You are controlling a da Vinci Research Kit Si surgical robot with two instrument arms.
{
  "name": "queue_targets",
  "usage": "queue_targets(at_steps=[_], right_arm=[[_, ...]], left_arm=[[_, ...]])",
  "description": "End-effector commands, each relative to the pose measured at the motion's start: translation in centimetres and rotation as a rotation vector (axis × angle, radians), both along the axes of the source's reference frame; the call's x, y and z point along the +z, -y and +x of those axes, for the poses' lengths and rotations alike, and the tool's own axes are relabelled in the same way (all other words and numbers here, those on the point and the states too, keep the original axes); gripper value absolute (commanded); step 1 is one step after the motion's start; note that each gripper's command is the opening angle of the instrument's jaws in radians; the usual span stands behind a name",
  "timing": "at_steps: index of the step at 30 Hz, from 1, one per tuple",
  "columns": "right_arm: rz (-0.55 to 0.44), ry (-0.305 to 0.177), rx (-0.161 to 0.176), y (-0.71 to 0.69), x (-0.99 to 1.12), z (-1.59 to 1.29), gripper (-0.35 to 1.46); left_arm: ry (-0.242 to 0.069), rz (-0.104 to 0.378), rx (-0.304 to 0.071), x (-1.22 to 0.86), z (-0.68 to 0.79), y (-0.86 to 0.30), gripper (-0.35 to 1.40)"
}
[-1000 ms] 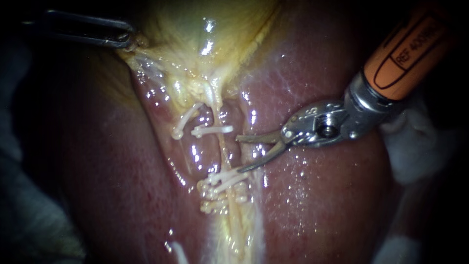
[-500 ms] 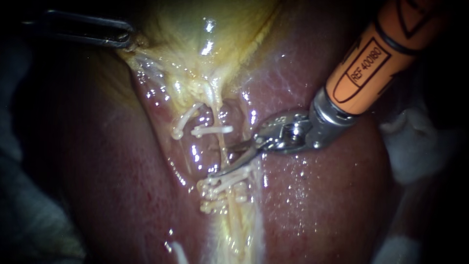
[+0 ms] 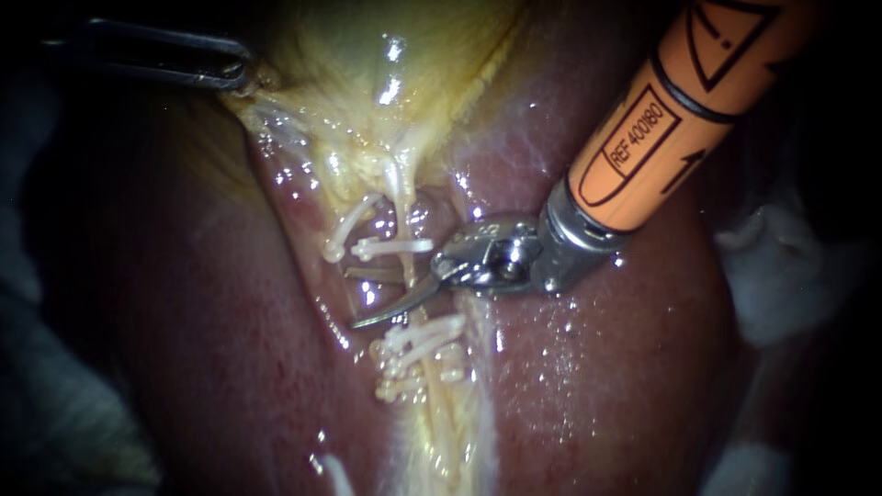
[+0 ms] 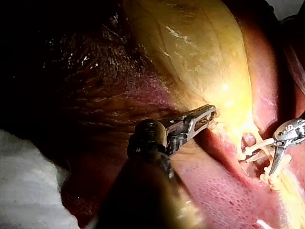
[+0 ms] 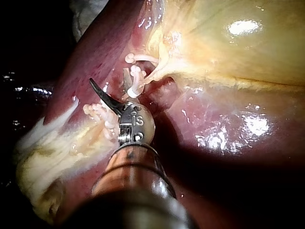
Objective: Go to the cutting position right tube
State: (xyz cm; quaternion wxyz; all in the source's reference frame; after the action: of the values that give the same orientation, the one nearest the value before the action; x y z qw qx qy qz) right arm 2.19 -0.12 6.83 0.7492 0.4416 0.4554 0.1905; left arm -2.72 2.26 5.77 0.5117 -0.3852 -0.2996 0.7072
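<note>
Since a second ago our right tool (image 3: 360, 298) has slid off the liver (image 3: 597, 367) and across the right tube (image 3: 405, 207). Its jaws stand apart, with the tube's bare stretch in the gap between them. Just up the tube sits a single clip (image 3: 395, 245), and just down it a cluster of clips (image 3: 418, 342). Well away from the tube, our left tool (image 3: 241, 75) is clamped on the gallbladder (image 3: 367, 55). We judge the approach nearly done. Next we must seat the tube deep between the blades, clear of both clip groups.
</note>
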Motion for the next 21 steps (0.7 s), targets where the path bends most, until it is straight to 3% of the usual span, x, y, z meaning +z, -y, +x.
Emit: queue_targets(at_steps=[1, 10, 21], right_arm=[[0.005, -0.011, 0.001, 0.0, -0.05, 0.0, 1.38], [0.058, -0.111, -0.01, -0.07, -0.41, 0.04, 1.35], [0.062, -0.119, -0.006, -0.08, -0.44, 0.04, 1.33]], left_arm=[[0.0, 0.0, 0.0, 0.0, 0.0, 0.0, -0.35], [0.0, 0.0, 0.0, 0.0, 0.0, 0.0, -0.35], [0.0, 0.0, 0.0, 0.0, 0.0, 0.0, -0.35]])
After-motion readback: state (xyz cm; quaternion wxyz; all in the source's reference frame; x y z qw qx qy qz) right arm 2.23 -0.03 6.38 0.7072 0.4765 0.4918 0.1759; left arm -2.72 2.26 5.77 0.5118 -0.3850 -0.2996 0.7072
